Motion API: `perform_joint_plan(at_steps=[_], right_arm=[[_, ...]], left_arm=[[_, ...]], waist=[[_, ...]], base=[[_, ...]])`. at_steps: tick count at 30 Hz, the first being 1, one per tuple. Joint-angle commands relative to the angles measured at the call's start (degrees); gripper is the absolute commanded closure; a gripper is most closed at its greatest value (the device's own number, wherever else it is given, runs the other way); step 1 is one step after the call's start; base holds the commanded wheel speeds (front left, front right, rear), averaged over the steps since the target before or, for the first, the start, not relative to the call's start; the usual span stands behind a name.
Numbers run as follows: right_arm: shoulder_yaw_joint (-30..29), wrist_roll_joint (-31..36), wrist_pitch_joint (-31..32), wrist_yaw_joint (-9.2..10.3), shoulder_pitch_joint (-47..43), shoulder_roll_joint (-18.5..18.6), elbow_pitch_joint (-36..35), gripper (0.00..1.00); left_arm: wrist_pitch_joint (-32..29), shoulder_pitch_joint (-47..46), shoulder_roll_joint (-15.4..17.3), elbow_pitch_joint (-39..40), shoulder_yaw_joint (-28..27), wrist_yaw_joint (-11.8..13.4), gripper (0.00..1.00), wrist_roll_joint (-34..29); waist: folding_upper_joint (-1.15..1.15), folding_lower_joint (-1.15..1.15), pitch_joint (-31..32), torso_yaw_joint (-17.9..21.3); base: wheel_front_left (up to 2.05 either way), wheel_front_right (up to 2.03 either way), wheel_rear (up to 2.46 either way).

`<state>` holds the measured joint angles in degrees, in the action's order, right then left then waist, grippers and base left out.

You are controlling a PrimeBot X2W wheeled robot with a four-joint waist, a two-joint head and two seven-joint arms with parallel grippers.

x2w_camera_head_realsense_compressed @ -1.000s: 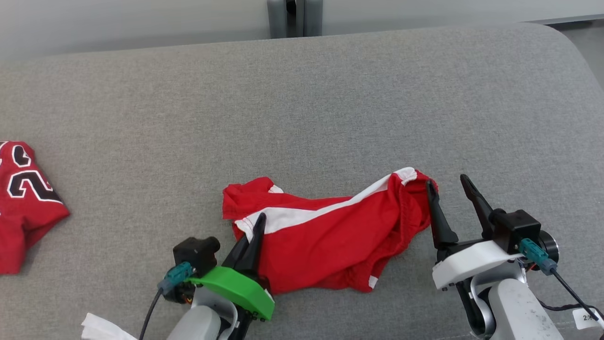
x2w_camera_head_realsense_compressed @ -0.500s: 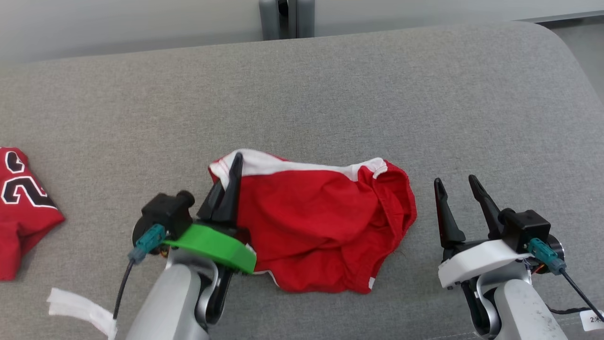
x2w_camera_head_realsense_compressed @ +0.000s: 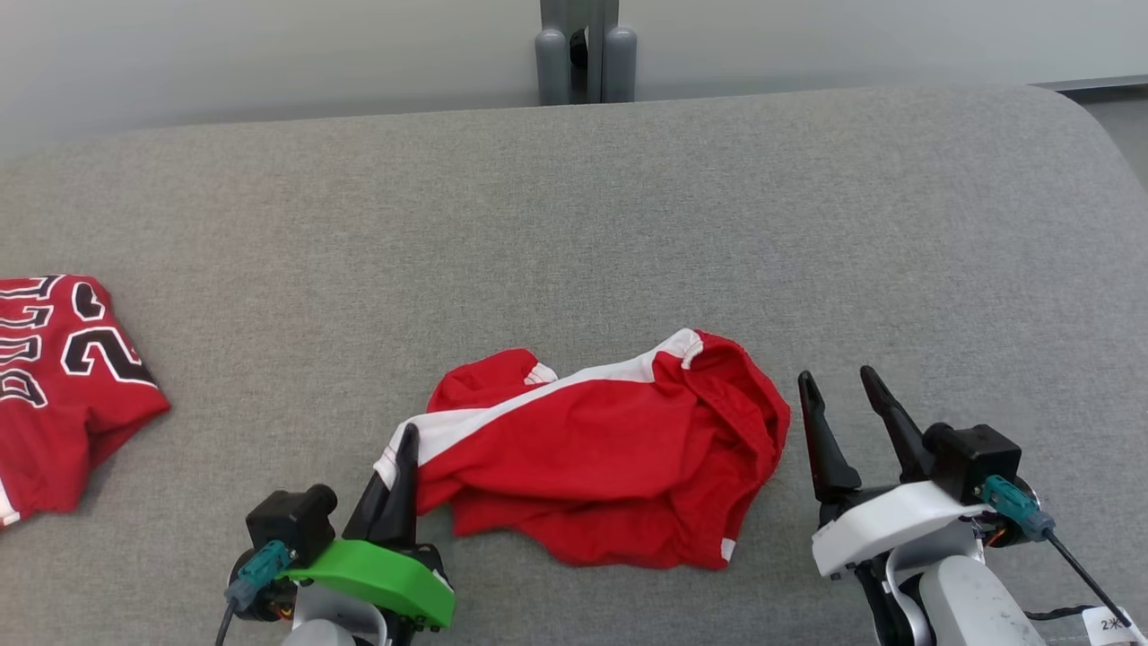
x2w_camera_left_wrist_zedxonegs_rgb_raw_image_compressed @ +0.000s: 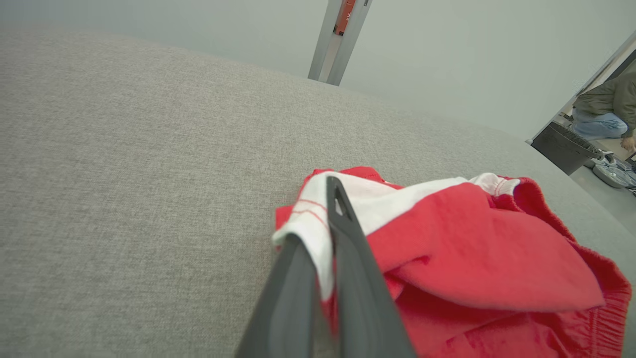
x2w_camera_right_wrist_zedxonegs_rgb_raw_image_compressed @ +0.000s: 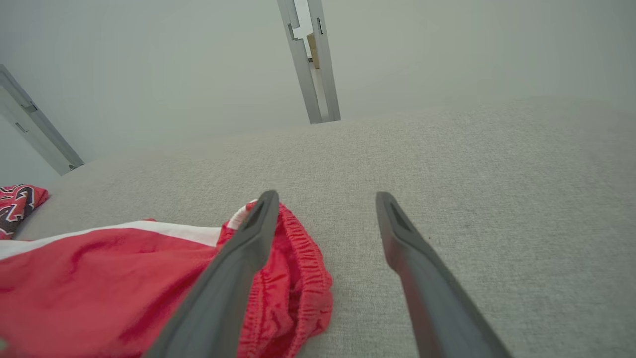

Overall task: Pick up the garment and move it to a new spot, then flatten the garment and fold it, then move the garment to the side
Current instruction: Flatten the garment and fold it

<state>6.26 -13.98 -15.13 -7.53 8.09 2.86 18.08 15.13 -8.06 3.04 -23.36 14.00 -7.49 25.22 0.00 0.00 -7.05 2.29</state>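
The garment [x2w_camera_head_realsense_compressed: 610,458] is a pair of red shorts with a white side stripe, lying crumpled on the grey padded surface [x2w_camera_head_realsense_compressed: 574,224]. My left gripper [x2w_camera_head_realsense_compressed: 405,440] is shut on the white-striped left corner of the garment [x2w_camera_left_wrist_zedxonegs_rgb_raw_image_compressed: 447,248], the cloth pinched between its fingers [x2w_camera_left_wrist_zedxonegs_rgb_raw_image_compressed: 348,238]. To the right of the garment's elastic waistband [x2w_camera_right_wrist_zedxonegs_rgb_raw_image_compressed: 298,278], my right gripper [x2w_camera_head_realsense_compressed: 834,390] stands open with nothing between its fingers. In the right wrist view its left finger [x2w_camera_right_wrist_zedxonegs_rgb_raw_image_compressed: 248,243] lies over the waistband edge.
A second red jersey [x2w_camera_head_realsense_compressed: 54,386] with black and white numbers lies at the left edge of the surface. A grey metal post [x2w_camera_head_realsense_compressed: 583,49] stands behind the far edge. A person [x2w_camera_left_wrist_zedxonegs_rgb_raw_image_compressed: 606,107] crouches on the floor far off to the right.
My left gripper has pulled the garment's striped corner back toward me, so the cloth now lies lower and more bunched. The head camera shifted too. The right gripper stays open.
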Motion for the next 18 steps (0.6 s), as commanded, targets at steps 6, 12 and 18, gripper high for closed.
perform_joint_plan(at_steps=[6, 12, 18], right_arm=[[2.2, -1.4, 0.0, 0.08, 1.3, 0.1, 0.9, 0.00], [6.4, -4.2, 0.0, 0.08, 4.0, 0.1, 2.2, 0.00], [7.6, -5.1, 0.0, 0.08, 6.1, 0.1, 2.1, 0.00]], left_arm=[[0.0, 0.4, 0.0, -1.7, -4.2, 0.2, 0.00, -3.5], [0.0, 1.5, -0.1, 1.1, -6.6, 1.7, 0.00, -6.0], [0.0, 2.1, -0.1, 3.1, -6.1, 2.2, 0.00, -6.2]], waist=[[0.00, 0.00, -0.2, -0.6], [0.00, 0.00, -0.3, -1.9], [0.00, 0.00, 0.5, -3.2]], base=[[0.00, 0.00, 0.00], [0.00, 0.00, 0.00], [0.00, 0.00, 0.00]])
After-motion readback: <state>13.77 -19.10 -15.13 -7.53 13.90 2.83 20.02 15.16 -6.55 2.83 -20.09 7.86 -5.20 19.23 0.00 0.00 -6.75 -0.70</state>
